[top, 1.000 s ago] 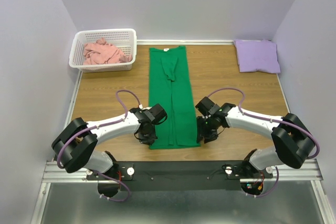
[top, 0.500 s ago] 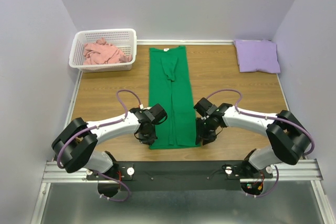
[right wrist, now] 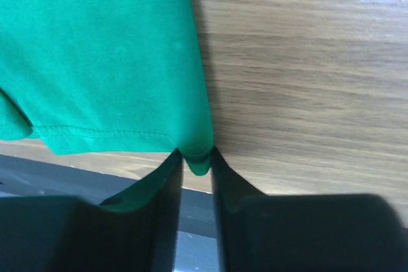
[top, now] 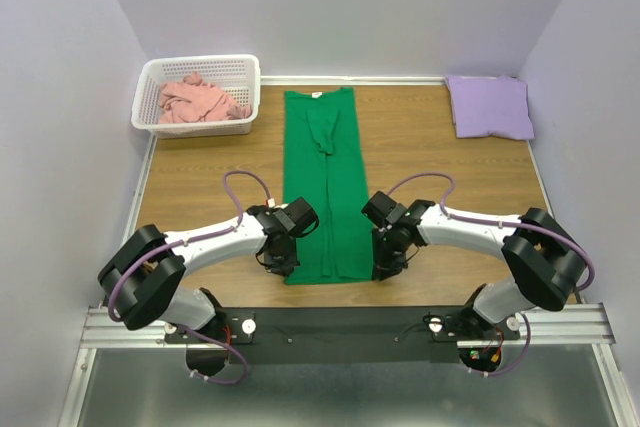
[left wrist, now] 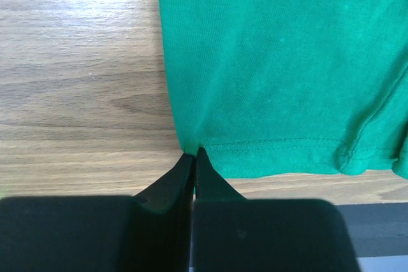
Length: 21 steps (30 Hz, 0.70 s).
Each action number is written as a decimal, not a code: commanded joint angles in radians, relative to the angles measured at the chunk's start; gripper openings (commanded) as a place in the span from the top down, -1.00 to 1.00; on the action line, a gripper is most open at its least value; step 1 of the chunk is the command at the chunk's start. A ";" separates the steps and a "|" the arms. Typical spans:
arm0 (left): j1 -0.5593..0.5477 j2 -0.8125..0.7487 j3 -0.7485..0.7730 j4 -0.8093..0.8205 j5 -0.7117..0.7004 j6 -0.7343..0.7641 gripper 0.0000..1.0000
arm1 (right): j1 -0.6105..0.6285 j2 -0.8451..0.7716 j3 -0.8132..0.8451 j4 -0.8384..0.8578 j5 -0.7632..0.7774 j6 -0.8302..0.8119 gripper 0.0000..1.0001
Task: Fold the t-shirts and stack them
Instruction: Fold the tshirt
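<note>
Since the green t-shirt lies as one long narrow strip down the middle of the worktop, collar at the far edge and hem towards the near edge, your coming move likely turns on that long axis: the hem probably has to travel away from you along it. From above, the left pincer sits at the strip's near-left corner and the right pincer at its near-right corner, each arm equally close to its own side. A basket holding the pink t-shirt stands in the far-left corner, near the collar end. The purple t-shirt lies folded in the far-right corner, well apart. Nothing lies on the strip itself.

Through the left wrist camera, you see the jaws pressed together, their tips right where the side edge meets the hem. I judge they hold only a sliver of cloth, so it may slip when lifted.

Through the right wrist camera, the jaws stand narrowly apart with a small nub of the corner clamped between them, touching both sides. The rest of the shirt spreads away to the left, bare wood to the right.
</note>
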 commanded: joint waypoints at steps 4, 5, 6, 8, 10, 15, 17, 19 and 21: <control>-0.007 -0.040 -0.007 0.003 0.026 0.013 0.93 | 0.018 0.043 -0.072 -0.011 0.133 0.026 0.67; -0.007 -0.049 -0.009 0.002 0.028 0.013 0.93 | 0.018 0.035 -0.072 -0.014 0.165 0.020 0.76; -0.007 -0.053 -0.009 0.005 0.026 0.013 0.93 | 0.018 0.035 -0.072 -0.017 0.166 0.020 0.76; -0.007 -0.056 -0.009 0.008 0.028 0.015 0.93 | 0.018 0.032 -0.065 -0.025 0.172 0.015 0.83; -0.007 -0.050 -0.006 0.009 0.032 0.015 0.94 | 0.018 0.035 -0.059 -0.029 0.167 0.006 0.99; -0.007 -0.080 -0.001 -0.012 0.055 0.029 1.00 | 0.018 -0.008 -0.037 -0.069 0.146 -0.017 0.99; -0.007 -0.094 0.012 -0.038 0.057 0.053 1.00 | 0.019 -0.032 -0.028 -0.100 0.103 -0.037 0.99; -0.007 -0.093 0.035 -0.060 0.055 0.070 1.00 | 0.019 -0.037 0.009 -0.141 0.113 -0.058 0.99; 0.011 -0.077 0.081 -0.083 0.033 0.085 1.00 | 0.015 -0.019 0.061 -0.176 0.133 -0.095 0.99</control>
